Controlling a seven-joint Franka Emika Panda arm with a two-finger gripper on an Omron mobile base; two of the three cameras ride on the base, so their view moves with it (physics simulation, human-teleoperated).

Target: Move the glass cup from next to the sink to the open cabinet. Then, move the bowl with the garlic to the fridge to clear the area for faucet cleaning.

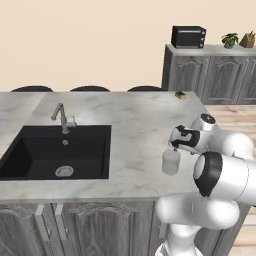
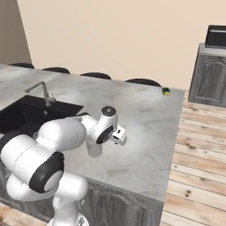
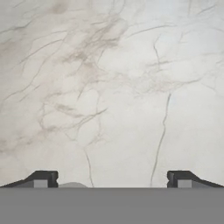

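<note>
The bench (image 1: 135, 125) is pale veined marble, smooth with a soft sheen; the sink (image 1: 30, 155) matt black with a silvery metal drain; the faucet (image 1: 62, 118) brushed metal; the glass cup (image 1: 170, 162) translucent, cloudy glass; the lower cabinet fronts (image 1: 100, 227) grey wood-grain; the floor (image 2: 198, 145) light wooden planks.

Bare marble counter (image 1: 130, 120) stretches between the sink (image 1: 55, 150) and the far edge, broken by the faucet (image 1: 62, 118) behind the basin, a small yellow-green sponge (image 1: 180, 95) near the far corner, and the glass cup (image 1: 170, 162) beside the arm.
</note>
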